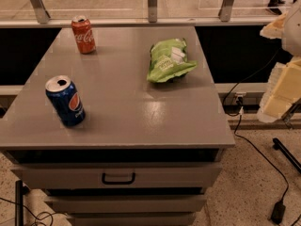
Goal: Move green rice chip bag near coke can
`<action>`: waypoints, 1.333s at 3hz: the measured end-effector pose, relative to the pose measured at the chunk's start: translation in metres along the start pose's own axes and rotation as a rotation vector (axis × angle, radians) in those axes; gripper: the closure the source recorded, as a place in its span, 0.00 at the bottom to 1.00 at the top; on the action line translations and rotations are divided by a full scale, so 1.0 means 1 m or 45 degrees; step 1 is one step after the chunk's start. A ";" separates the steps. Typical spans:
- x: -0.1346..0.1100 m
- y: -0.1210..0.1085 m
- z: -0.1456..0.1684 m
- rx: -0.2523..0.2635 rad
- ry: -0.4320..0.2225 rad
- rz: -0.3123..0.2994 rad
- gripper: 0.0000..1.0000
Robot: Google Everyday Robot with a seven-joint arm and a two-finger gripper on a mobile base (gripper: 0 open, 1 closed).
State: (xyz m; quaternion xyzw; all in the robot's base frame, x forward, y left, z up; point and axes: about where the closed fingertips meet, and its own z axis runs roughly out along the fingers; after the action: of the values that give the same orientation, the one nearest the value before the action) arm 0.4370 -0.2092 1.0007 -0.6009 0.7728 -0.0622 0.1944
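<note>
Claw (281, 89) partly out of frame at right edge, beyond the table (141, 114), grip state indiscernible.

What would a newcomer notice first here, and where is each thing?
The green rice chip bag lies toward the back right of the grey table, the red coke can stands at its back left and a blue Pepsi can at the front left. The pale gripper hangs beyond the table's right edge, touching nothing.

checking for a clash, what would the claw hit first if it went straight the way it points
Probably the floor beside the table: the claw, at the right edge, seems to point downward; depth unclear.
</note>
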 end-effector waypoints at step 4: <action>0.010 -0.038 0.025 0.206 -0.211 0.150 0.00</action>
State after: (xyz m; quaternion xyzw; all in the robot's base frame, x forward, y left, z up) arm 0.4785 -0.2253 0.9878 -0.5398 0.7806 -0.0632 0.3087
